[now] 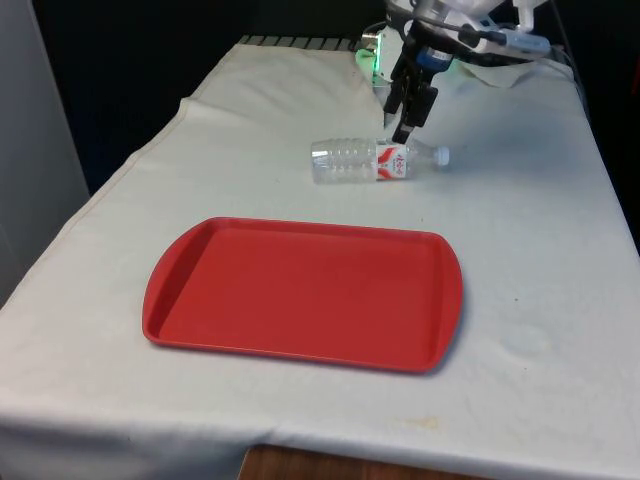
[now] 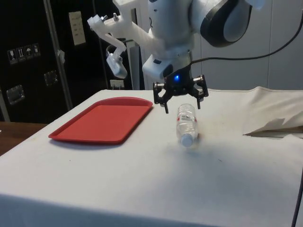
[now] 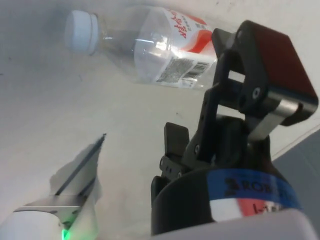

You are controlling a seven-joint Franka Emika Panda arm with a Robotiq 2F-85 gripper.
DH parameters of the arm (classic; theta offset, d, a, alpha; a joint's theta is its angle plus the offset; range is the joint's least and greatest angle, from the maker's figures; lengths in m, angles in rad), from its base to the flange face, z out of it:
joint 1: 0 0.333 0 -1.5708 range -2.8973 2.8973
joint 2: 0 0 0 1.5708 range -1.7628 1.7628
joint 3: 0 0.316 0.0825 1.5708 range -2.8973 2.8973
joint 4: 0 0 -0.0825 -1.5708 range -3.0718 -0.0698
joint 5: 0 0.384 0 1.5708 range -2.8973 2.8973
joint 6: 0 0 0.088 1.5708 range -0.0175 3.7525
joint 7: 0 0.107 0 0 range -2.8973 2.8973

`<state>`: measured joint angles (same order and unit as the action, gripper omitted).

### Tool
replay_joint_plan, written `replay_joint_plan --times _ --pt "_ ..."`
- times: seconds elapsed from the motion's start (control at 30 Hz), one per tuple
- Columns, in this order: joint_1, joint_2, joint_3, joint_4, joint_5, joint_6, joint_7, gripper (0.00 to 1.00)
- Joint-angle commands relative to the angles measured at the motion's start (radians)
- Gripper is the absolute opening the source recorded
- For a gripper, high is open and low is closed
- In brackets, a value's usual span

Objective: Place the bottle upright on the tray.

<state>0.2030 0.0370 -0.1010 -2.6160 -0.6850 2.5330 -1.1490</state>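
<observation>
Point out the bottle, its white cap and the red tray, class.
bottle [image 1: 348, 160], front view, on its clear ribbed body.
white cap [image 3: 81, 31], wrist view, on the cap's side.
red tray [image 2: 102, 122], side view, on its bare flat floor.

Table [image 1: 560, 230] under a white cloth. On it, a red tray [image 1: 300, 290] lying flat near the front edge. Beyond the tray, a clear plastic bottle [image 1: 370, 160] on its side, white cap toward the front view's right.
</observation>
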Motion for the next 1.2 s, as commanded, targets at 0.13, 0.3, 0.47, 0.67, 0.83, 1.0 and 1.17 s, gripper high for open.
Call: replay_joint_plan --times 0.13,0.3,0.47,0.67,0.83,1.0,1.17 --pt "0.004 -0.001 0.008 0.012 -0.079 -0.032 0.083 1.00" --pt "0.004 0.001 0.016 0.016 -0.109 -0.050 0.119 1.00" --pt "0.006 0.010 0.028 0.020 -0.157 -0.071 0.179 1.00" --pt "0.007 0.025 0.039 0.027 -0.200 -0.090 0.233 1.00" --pt "0.008 0.037 0.047 0.032 -0.227 -0.104 0.268 1.00" --pt "0.009 0.062 0.060 0.040 -0.266 -0.123 0.323 1.00" --pt "0.010 0.083 0.067 0.048 -0.297 -0.136 0.362 1.00"
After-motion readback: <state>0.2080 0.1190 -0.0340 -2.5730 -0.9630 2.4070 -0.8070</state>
